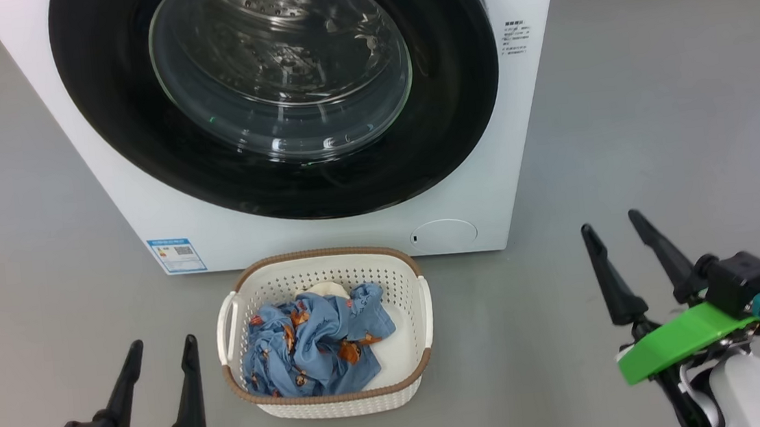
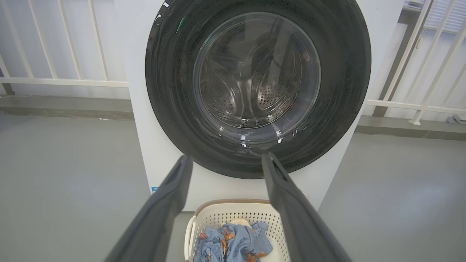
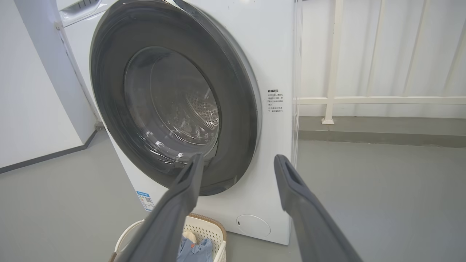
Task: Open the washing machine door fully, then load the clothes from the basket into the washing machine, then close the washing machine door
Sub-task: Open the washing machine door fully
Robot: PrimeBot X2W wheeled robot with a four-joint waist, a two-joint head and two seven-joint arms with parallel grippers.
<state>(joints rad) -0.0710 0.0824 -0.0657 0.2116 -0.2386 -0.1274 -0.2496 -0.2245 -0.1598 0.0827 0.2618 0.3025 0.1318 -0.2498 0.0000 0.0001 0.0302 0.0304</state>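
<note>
Washing machine door [image 1: 276, 92]: fills the upper middle of the head view, glossy black with a bulging clear centre. It looks shut flat against the white front, so the opening step is not yet done.
Washing machine [image 1: 146, 213]: a white box standing on the grey floor [image 1: 653, 114].
Basket [image 1: 318, 254]: lower middle of the head view, on the floor just in front of the machine and below the door.
Clothes [image 1: 309, 347]: a crumpled blue heap inside the basket, with a bit of cream cloth at its far end.
Left gripper [image 1: 163, 342]: lower left, fingers spread apart and holding nothing, beside the basket but not touching it.
Right gripper [image 1: 609, 221]: lower right, fingers parted and empty, apart from the machine.
Door handling: likely stiff and fairly heavy, swinging on its hinge. The glossy face looks slippery and the glass is best left alone.
Where to hold: probably the door's right rim, where the right wrist view shows a thin pale edge. I cannot make out a handle. Hooking a finger behind the rim seems safer than pinching.
Clothes handling: light, soft and limp. Pinch the top of the heap, and expect trailing ends.
</note>
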